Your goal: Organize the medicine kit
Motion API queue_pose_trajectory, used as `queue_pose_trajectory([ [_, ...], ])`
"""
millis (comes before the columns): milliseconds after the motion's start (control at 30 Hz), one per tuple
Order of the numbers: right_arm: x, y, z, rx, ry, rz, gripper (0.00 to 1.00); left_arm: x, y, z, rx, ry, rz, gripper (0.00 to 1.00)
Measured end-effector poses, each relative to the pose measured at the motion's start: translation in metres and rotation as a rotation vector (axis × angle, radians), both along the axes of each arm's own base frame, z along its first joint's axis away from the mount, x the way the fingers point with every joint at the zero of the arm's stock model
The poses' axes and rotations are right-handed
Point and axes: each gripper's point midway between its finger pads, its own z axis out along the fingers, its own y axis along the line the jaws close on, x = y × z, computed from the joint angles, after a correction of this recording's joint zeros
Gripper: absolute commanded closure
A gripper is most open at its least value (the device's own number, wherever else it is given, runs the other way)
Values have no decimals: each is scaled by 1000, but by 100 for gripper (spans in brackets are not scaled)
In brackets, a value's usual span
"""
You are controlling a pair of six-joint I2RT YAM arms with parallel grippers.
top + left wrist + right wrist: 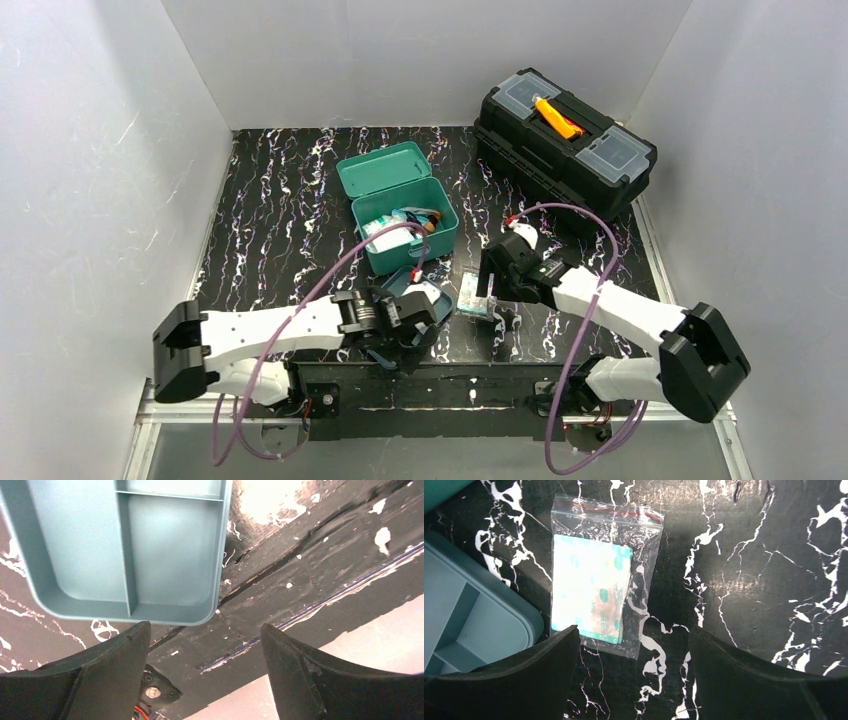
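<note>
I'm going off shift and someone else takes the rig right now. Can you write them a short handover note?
Left gripper: open, empty, just short of the inner tray, which lies outside the box near the front of the table.
Right gripper: open, empty, hovering over the bagged packet that lies beside the tray.
Kit box: lid open, some supplies inside.
Left to do: probably packet into the box, tray back in, lid shut.

The tray (125, 545) lay just ahead of the left pincer (205, 630), toward its left side. A packet (599, 580) lay on the table (749, 580) ahead of the right pincer (631, 630), the tray to its left, the kit box (405, 205) beyond both.
</note>
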Motion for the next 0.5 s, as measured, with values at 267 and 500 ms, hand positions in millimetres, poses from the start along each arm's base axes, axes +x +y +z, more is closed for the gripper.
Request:
queue_pose_trajectory([
  [267,5,7,-23,-11,49,-45,19,6,12,47,-158,-95,54,2],
  [500,7,9,-42,-42,95,-66,31,13,25,79,-260,-185,67,2],
])
